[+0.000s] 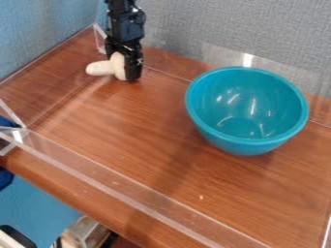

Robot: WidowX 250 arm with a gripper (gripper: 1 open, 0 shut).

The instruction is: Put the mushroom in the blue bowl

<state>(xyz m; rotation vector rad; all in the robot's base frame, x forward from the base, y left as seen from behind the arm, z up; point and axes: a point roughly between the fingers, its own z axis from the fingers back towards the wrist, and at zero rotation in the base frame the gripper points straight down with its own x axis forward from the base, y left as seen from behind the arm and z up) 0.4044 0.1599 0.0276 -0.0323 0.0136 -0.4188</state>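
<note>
Mushroom (pixel 101 68) cream-white, lying sideways, partly hidden

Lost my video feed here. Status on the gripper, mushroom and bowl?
Gripper open, pointing down, fingers over the mushroom, no grip yet. Mushroom lying on the table by the back wall. Blue bowl empty, path across to it clear.
</note>
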